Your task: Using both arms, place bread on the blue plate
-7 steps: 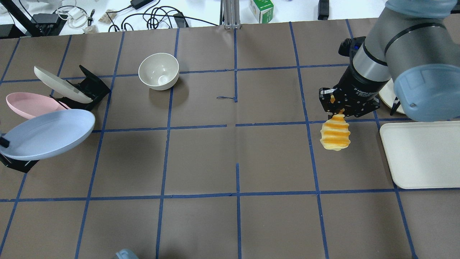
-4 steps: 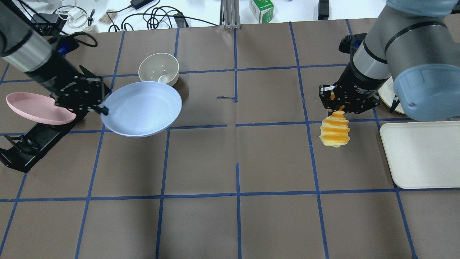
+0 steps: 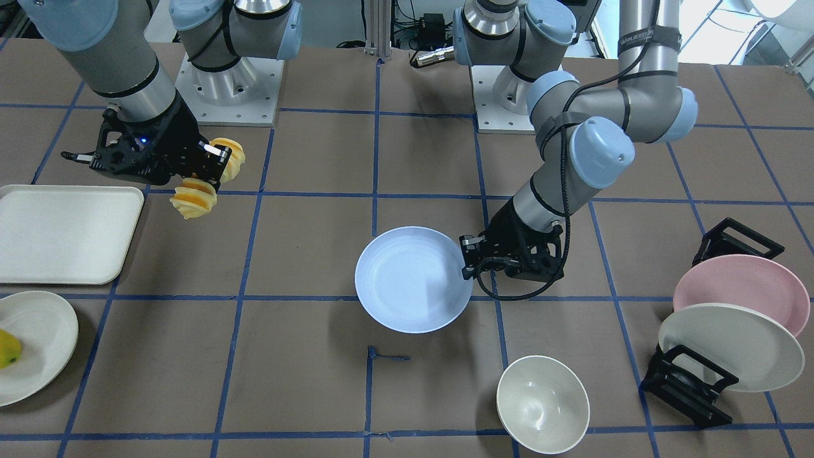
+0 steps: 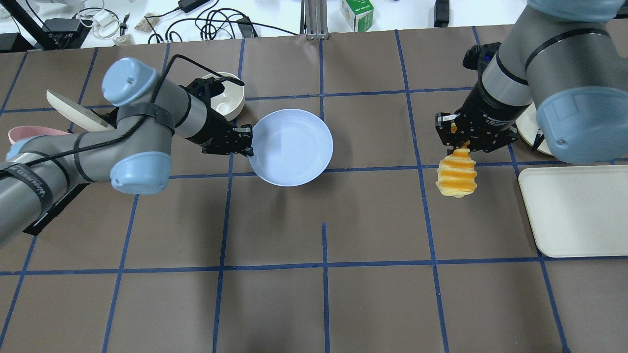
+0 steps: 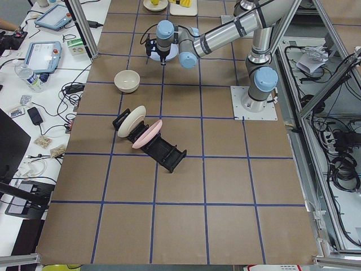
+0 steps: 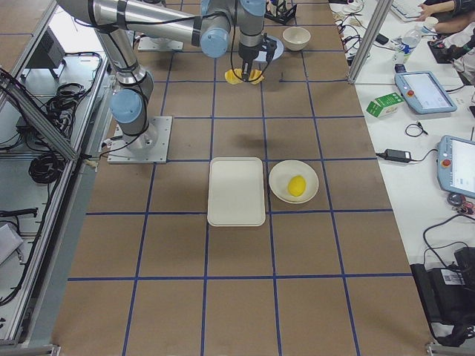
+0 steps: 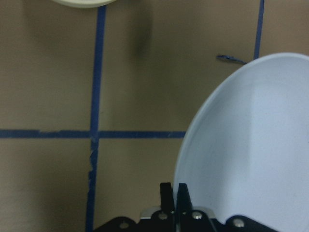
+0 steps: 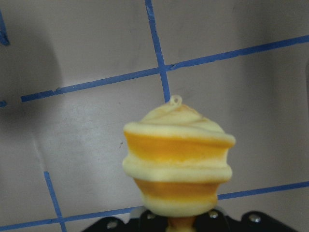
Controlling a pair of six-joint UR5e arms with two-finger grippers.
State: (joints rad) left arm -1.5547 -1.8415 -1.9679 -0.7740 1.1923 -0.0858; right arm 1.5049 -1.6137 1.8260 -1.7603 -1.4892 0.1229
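Left gripper (image 4: 248, 142): clamped on the rim of the round pale-blue matte plate (image 4: 292, 147).
Right gripper (image 4: 462, 145): holding the ridged yellow-orange bread loaf (image 4: 457, 177).
Nearby: cream round bowl (image 4: 233, 98), white rectangular tray (image 4: 574, 211).

bread (image 4: 457, 179): upper end buried between right gripper (image 4: 460, 146) jaws, overhead view; middle masked by gripper body, front-facing view; base lost at bottom edge, right wrist view.
blue plate (image 7: 251, 145): cut by right and bottom edges, left wrist view.
pink plate (image 4: 27, 132): mostly behind left arm (image 4: 78, 152), overhead.
bowl (image 4: 233, 100): part covered by left gripper (image 4: 248, 143) body, overhead.
fruit plate (image 3: 44, 337): cropped by left edge, front-facing.
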